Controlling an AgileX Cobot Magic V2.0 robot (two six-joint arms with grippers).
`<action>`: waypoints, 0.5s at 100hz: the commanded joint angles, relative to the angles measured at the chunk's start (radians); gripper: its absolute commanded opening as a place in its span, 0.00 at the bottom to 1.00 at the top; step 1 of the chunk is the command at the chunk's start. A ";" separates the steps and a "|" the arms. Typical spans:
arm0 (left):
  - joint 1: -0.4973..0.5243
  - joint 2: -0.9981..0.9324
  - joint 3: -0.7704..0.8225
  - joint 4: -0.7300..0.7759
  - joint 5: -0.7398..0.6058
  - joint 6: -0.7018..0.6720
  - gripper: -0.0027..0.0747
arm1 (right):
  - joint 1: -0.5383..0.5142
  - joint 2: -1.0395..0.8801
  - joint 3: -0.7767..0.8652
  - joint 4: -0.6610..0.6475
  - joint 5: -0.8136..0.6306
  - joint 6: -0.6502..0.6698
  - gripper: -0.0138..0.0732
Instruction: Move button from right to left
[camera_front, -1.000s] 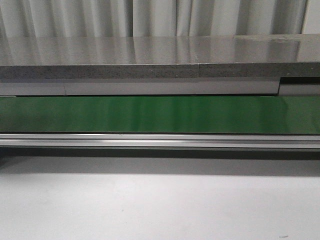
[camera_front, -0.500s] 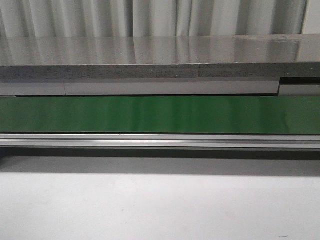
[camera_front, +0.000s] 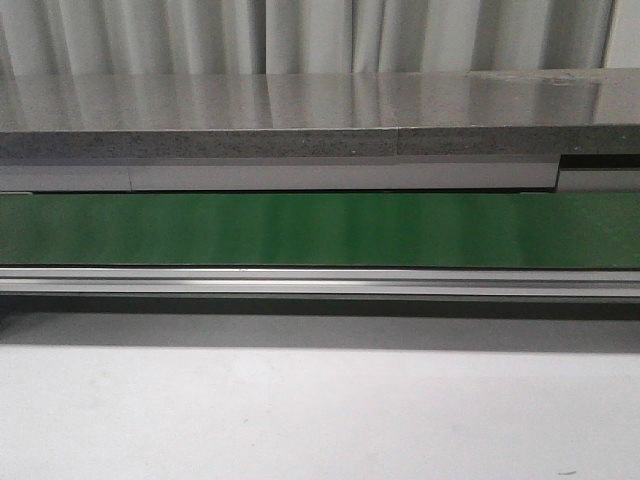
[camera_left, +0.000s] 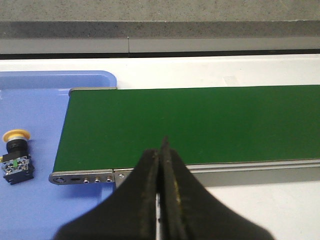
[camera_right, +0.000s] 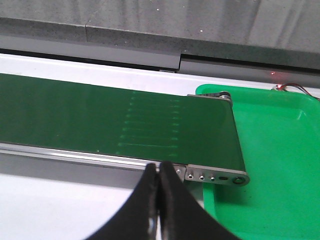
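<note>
The button (camera_left: 15, 155), orange-yellow cap on a black body, lies on the blue tray (camera_left: 35, 100) just past the end of the green belt (camera_left: 200, 125), seen only in the left wrist view. My left gripper (camera_left: 162, 150) is shut and empty above the belt's near rail, well to the side of the button. My right gripper (camera_right: 160, 172) is shut and empty above the near rail at the belt's (camera_right: 110, 120) other end, beside the green tray (camera_right: 280, 165). The front view shows the bare belt (camera_front: 320, 228) and neither gripper.
A grey stone-like ledge (camera_front: 200, 143) runs behind the belt. An aluminium rail (camera_front: 320, 283) runs along the belt's front, with white tabletop (camera_front: 320, 410) before it. The green tray shows nothing inside it.
</note>
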 joint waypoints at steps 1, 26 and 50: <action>-0.008 -0.042 0.002 -0.018 -0.065 -0.010 0.01 | -0.001 0.011 -0.025 -0.002 -0.078 -0.003 0.08; -0.008 -0.188 0.112 -0.018 -0.094 -0.010 0.01 | -0.001 0.011 -0.025 -0.002 -0.078 -0.003 0.08; -0.008 -0.336 0.219 -0.018 -0.141 -0.010 0.01 | -0.001 0.011 -0.025 -0.002 -0.078 -0.003 0.08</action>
